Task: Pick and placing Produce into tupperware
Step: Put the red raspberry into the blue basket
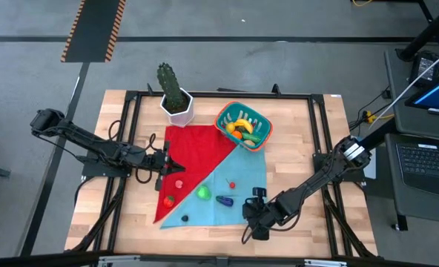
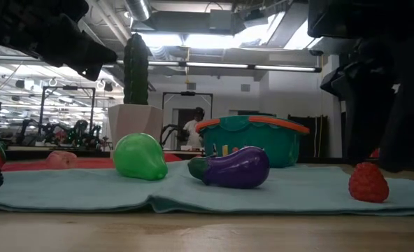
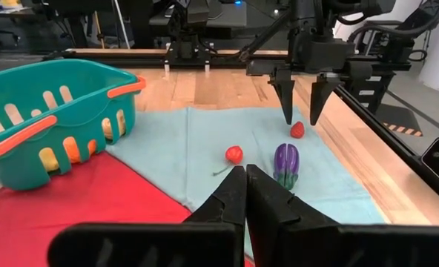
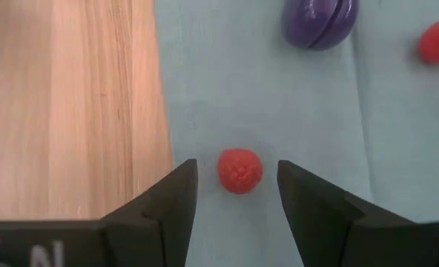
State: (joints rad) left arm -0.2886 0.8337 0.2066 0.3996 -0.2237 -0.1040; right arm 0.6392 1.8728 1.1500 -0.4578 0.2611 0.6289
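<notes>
The right gripper (image 4: 238, 196) hangs low over the teal cloth (image 4: 279, 111), its jaws parted and straddling a small red raspberry (image 4: 239, 170) that lies between the fingertips, untouched on either side; a purple eggplant (image 4: 319, 22) sits well ahead of the claw, with another red piece (image 4: 438, 41) off to one side of it. Across the mat, the left gripper (image 3: 245, 196) is clenched tight with nothing visible between its fingers, poised above the red cloth (image 3: 71, 200); the teal tupperware (image 3: 27, 133), already holding several pieces of produce, stands near it to one side, while from the right claw the tub lies well apart, across the cloth. A green pear (image 2: 140, 155) rests close to the eggplant in the low view. The risk from here looks plain: the berry is small and round, and if the right jaws close off-centre or too high it could squirt out sideways and roll off the cloth onto the bare wood beside the claw. A pinch taken too low might instead catch the fabric and drag the mat along. The long carry to the tub would also test a shallow grip.
</notes>
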